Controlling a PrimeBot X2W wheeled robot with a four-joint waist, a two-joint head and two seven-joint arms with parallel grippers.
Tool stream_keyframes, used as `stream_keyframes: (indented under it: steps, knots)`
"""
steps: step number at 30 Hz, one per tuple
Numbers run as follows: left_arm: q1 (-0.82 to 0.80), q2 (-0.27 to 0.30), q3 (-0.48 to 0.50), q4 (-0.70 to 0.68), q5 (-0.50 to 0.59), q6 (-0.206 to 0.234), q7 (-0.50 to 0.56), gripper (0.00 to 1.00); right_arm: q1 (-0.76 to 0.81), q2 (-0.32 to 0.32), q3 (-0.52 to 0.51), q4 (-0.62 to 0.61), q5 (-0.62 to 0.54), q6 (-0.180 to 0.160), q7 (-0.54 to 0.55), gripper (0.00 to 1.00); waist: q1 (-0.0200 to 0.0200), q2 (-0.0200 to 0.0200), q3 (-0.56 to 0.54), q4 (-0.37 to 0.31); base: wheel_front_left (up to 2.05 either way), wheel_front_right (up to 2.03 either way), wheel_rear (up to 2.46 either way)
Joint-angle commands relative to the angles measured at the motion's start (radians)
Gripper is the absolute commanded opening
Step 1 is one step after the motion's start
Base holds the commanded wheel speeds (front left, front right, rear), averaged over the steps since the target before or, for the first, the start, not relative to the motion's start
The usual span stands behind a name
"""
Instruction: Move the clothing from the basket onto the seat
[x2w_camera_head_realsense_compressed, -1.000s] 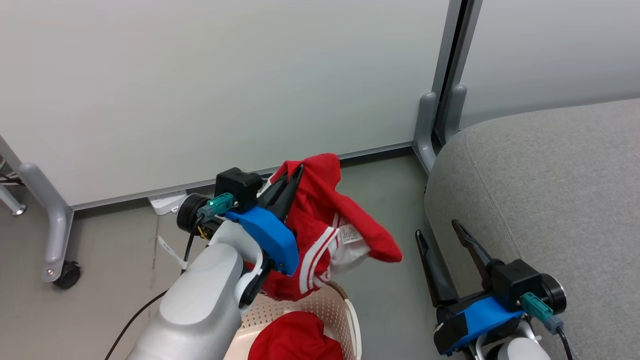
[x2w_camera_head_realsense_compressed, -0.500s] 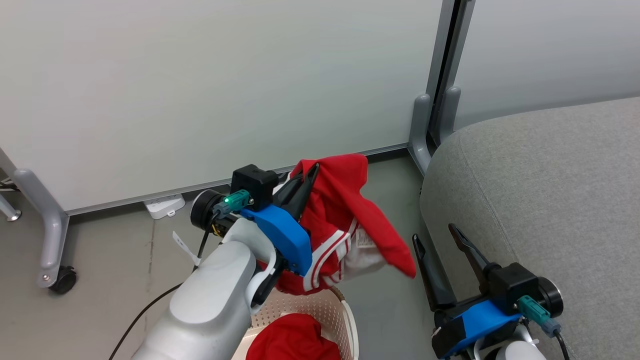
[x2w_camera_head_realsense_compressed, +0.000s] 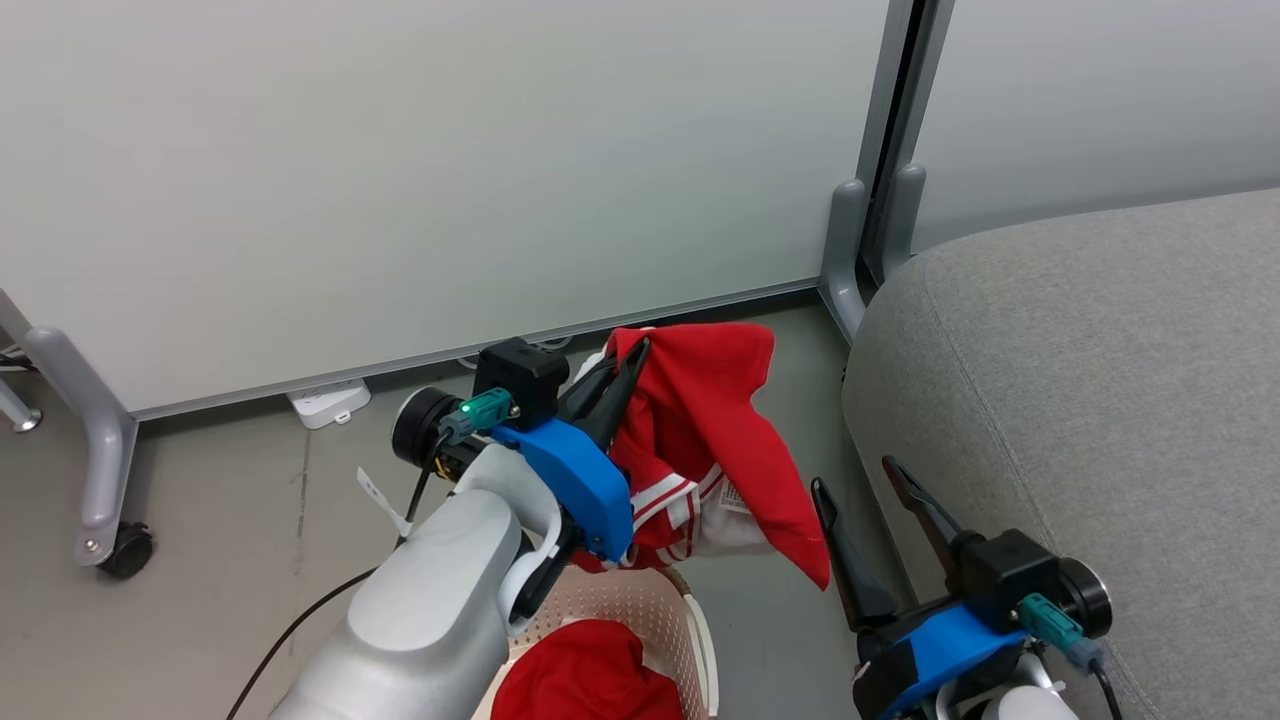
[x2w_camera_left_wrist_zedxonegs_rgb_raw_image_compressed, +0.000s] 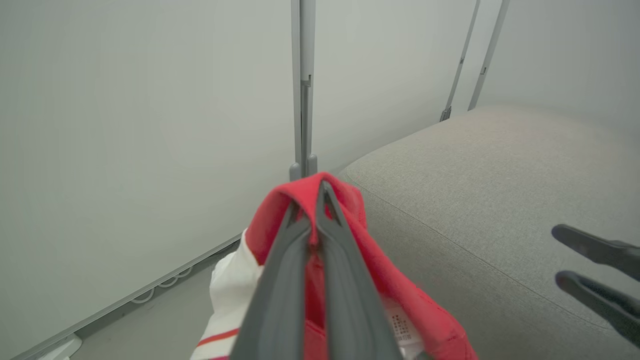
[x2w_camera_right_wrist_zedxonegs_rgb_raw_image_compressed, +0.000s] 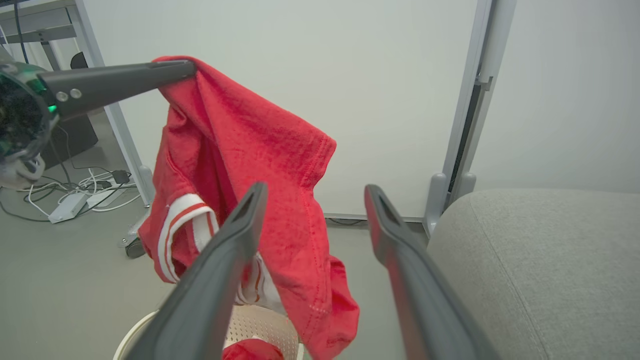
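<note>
We hold the garment (x2w_camera_head_realsense_compressed: 725, 410) pinched in our left gripper (x2w_camera_head_realsense_compressed: 632, 358), seat (x2w_camera_head_realsense_compressed: 1100, 350) off to its right, right gripper (x2w_camera_head_realsense_compressed: 853, 476) splayed, empty, nearer.

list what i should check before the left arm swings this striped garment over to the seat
1. Left pincer shut on striped garment: ok.
2. Garment's hanging tail above basket rim: cannot tell.
3. Plain red garment lying in basket, not lifted with it: ok.
4. Way to seat: open right pincer stands between garment and seat: not ok.
</note>
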Motion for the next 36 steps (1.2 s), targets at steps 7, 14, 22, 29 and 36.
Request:
stream_keyframes:
  steps: [7,14,22,29,36]
  knots:
    - [-0.021,0.003,-0.035,-0.008,-0.025,0.004,-0.006,0.0,-0.069,-0.002,0.052,0.066,-0.021,-0.001,0.026,1.0,-0.0001,0.0,0.006,0.003,0.0,0.0,0.0]
    - [-0.023,0.003,-0.085,-0.031,-0.055,0.006,-0.007,0.0,-0.192,-0.001,0.117,0.221,-0.001,-0.001,0.038,1.0,-0.0001,0.0,0.002,0.019,0.0,0.0,0.0]
    - [-0.028,0.002,-0.147,-0.064,-0.092,0.014,-0.005,0.0,-0.318,-0.002,0.182,0.41,0.053,-0.001,0.021,1.0,-0.0001,0.0,-0.007,0.042,0.0,0.0,0.0]
    - [-0.034,0.003,-0.186,-0.083,-0.119,0.024,-0.011,0.0,-0.391,-0.002,0.25,0.523,0.109,-0.001,-0.01,0.49,-0.0001,0.0,-0.016,0.047,0.0,0.0,0.0]
    - [-0.041,0.003,-0.207,-0.072,-0.137,0.033,-0.02,0.0,-0.426,-0.001,0.307,0.577,0.166,-0.001,-0.04,0.0,-0.0001,0.0,-0.02,0.039,0.0,0.0,0.0]
